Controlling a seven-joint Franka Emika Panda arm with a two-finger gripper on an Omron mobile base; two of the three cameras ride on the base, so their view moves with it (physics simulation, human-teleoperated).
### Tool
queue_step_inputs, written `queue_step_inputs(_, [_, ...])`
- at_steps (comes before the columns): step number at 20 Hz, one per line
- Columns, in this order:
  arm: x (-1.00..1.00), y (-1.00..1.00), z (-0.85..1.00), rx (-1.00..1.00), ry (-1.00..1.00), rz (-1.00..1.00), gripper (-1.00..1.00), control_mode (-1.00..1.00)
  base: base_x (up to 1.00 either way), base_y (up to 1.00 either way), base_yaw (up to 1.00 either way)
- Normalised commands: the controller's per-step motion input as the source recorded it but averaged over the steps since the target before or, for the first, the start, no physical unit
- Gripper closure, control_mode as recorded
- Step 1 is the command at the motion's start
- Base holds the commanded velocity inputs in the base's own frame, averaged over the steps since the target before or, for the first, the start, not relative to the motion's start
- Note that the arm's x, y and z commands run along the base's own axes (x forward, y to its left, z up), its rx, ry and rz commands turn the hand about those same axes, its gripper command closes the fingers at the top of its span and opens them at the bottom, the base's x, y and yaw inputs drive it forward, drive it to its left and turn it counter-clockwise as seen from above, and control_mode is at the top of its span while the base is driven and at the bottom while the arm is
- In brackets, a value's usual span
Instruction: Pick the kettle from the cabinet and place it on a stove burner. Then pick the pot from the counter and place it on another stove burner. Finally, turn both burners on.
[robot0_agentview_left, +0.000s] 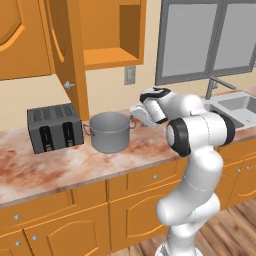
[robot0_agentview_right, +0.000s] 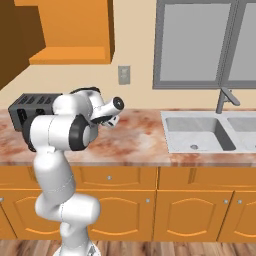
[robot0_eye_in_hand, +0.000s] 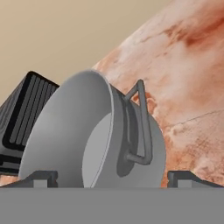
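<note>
A rendered home kitchen: orange wooden wall cabinet (robot0_agentview_left: 107, 35) above a marbled reddish-brown stone tabletop (robot0_agentview_left: 60, 167) on drawer-fronted base units (robot0_agentview_left: 145, 200), a steel sink (robot0_agentview_right: 200, 132) with faucet (robot0_agentview_right: 225, 99) under a window (robot0_agentview_right: 207, 42), a dark toaster (robot0_agentview_left: 54, 127), a grey pot (robot0_agentview_left: 110, 131), and wood flooring (robot0_agentview_right: 150, 247).

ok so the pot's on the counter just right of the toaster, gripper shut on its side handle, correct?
Not quite. The pot does stand on the counter just right of the toaster, but the gripper is open, not shut on the handle. The hand view shows its fingertips spread wide, either side of the pot's near loop handle.
</note>
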Motion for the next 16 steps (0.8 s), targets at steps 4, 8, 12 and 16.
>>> queue_step_inputs(4, [0.21, 0.02, -0.15, 0.0, 0.0, 0.0, -1.0, -1.0, 0.0, 0.0, 0.0])
queue_step_inputs(8, [0.2, 0.04, -0.16, 0.0, 0.0, 0.0, -1.0, -1.0, 0.0, 0.0, 0.0])
queue_step_inputs(12, [0.19, 0.04, -0.17, 0.0, 0.0, 0.0, -1.0, -1.0, 0.0, 0.0, 0.0])
queue_step_inputs(16, [0.21, 0.07, -0.16, 0.0, 0.0, 0.0, -1.0, -1.0, 0.0, 0.0, 0.0])
